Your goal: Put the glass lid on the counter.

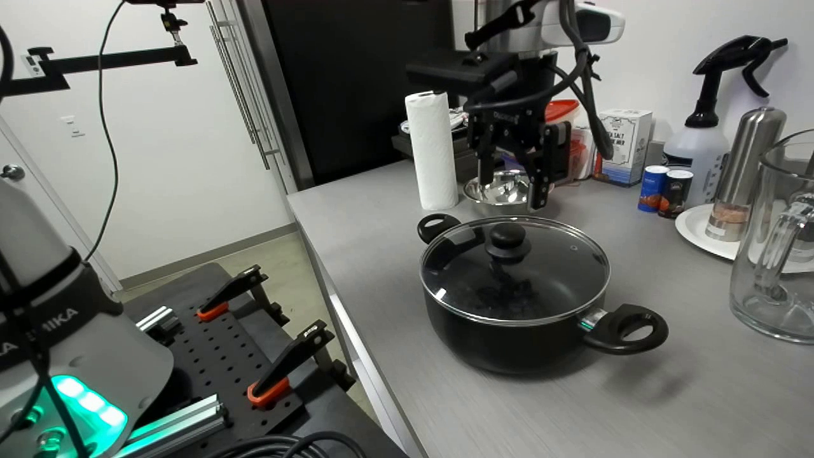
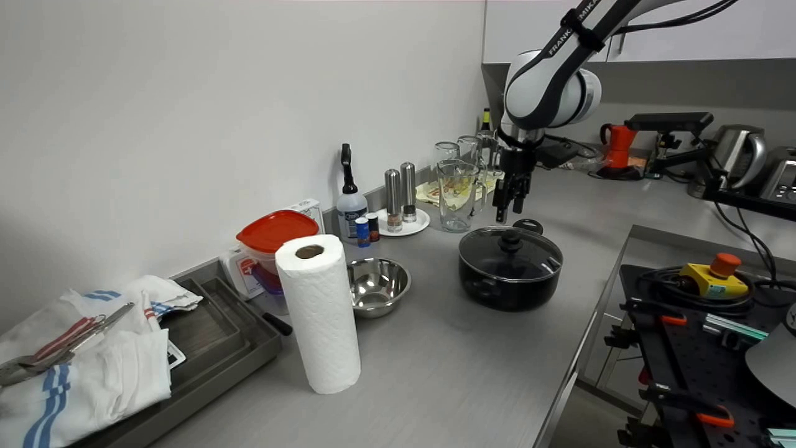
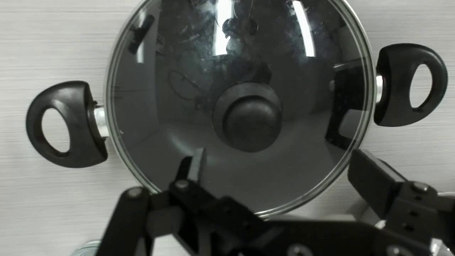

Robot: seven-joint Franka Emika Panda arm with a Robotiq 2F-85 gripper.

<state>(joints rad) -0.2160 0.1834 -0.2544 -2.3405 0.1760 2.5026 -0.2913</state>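
The black two-fingered gripper [image 1: 512, 193] is hovering, fingers [image 3: 371, 181] apart, holding nothing! Below it in both exterior views, beyond its fingertips in the wrist view, the black knob [image 3: 253, 123] of the round clear glass lid [image 1: 524, 273] is sitting, lid capping the black two-handled pot [image 1: 509, 346] on the long grey table [image 1: 375, 254]. Lowering over it is looking likely.
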